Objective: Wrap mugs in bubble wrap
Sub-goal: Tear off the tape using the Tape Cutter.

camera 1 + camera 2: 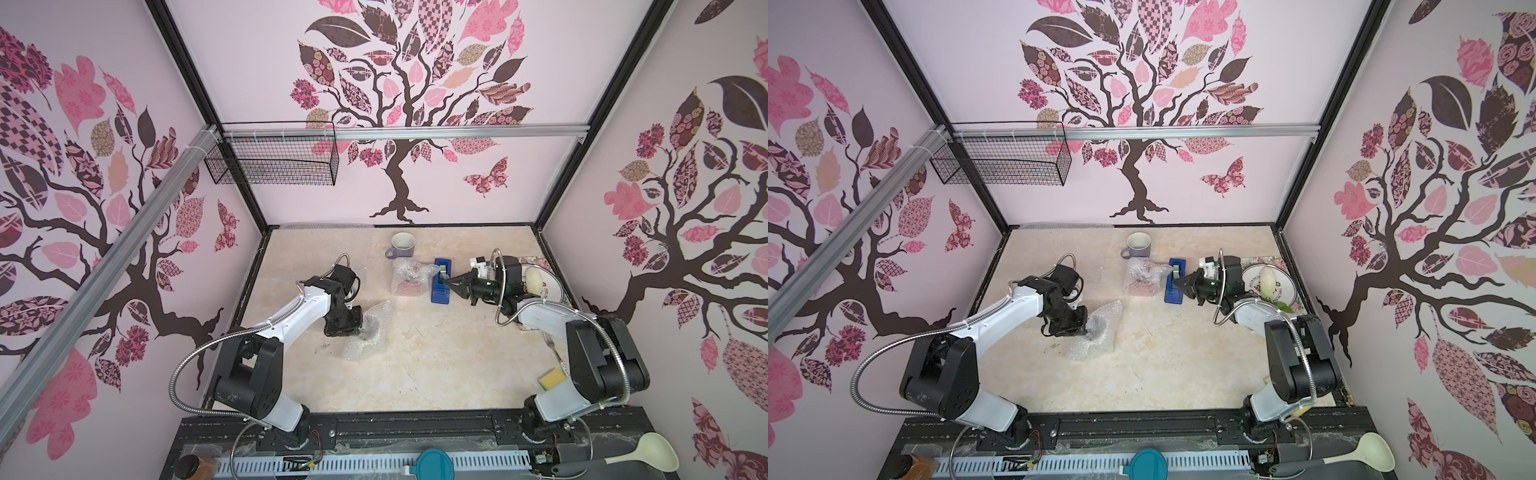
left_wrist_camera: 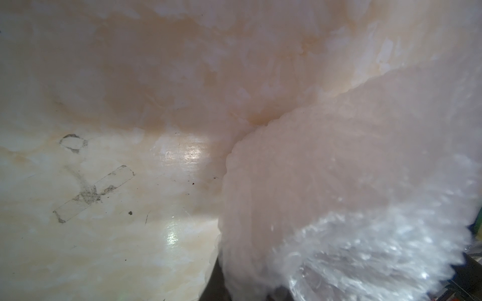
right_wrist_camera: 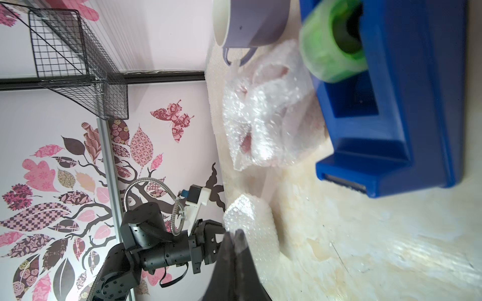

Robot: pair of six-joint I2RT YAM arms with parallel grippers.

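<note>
Left fingers point(image 1: 360, 330) closed on a fold of the clear crinkly bubble-wrap bundle point(image 1: 372, 345), L-centre of the cream marbled bench point(image 1: 436, 353). Right fingers point(image 1: 446, 281) closed, tips raised clear of the green tape roll point(image 3: 331, 41) on the blue plastic tape dispenser point(image 1: 439, 296); tape pinched or not, can't tell. Step, prob.: fetch tape for the bundle. Pull slow & straight to the cutter, keep L grip firm so wrap won't spring open. Pale lavender ceramic mug point(image 1: 402, 245) stands bare at the back.
</note>
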